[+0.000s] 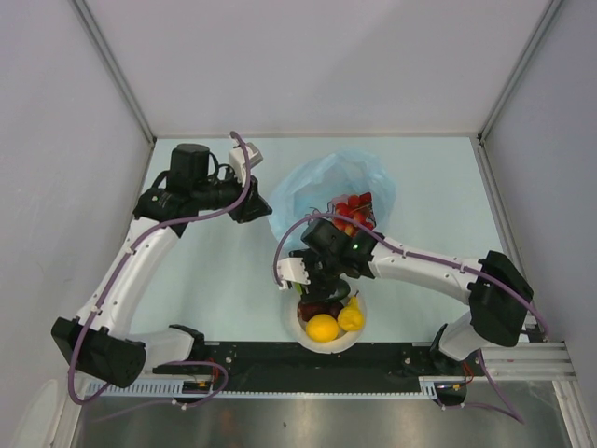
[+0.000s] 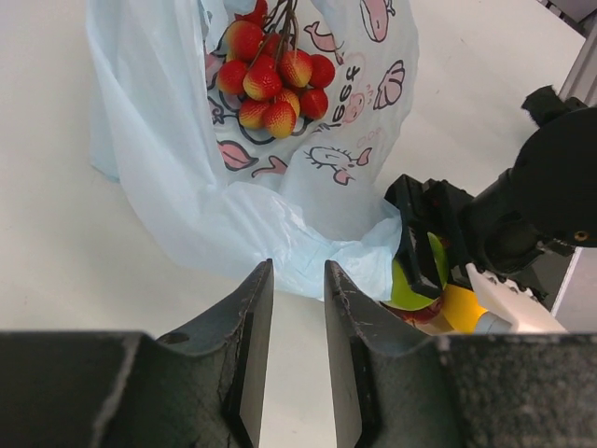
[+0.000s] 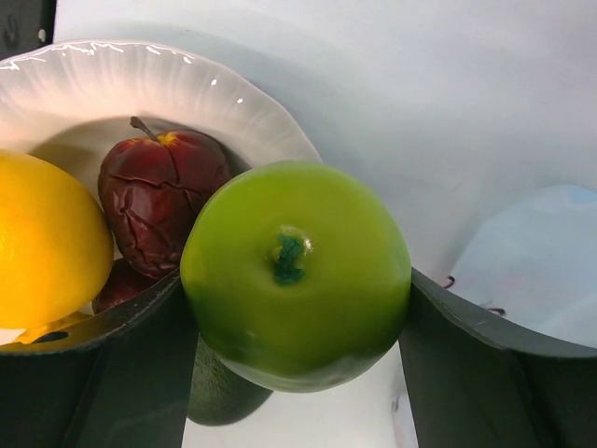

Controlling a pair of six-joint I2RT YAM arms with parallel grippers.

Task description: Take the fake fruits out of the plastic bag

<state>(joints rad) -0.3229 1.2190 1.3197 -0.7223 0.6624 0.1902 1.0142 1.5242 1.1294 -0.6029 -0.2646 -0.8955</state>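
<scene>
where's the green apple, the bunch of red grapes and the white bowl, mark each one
green apple [image 3: 308,280]: right wrist view, on its top skin by the stem
bunch of red grapes [image 2: 264,82]: left wrist view, on a middle berry
white bowl [image 3: 187,73]: right wrist view, on its fluted rim

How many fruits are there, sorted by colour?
Yellow fruits: 2
Dark red fruits: 2
Green apple: 1
Dark green avocado: 1
Red grape bunch: 1
Total: 7
</scene>
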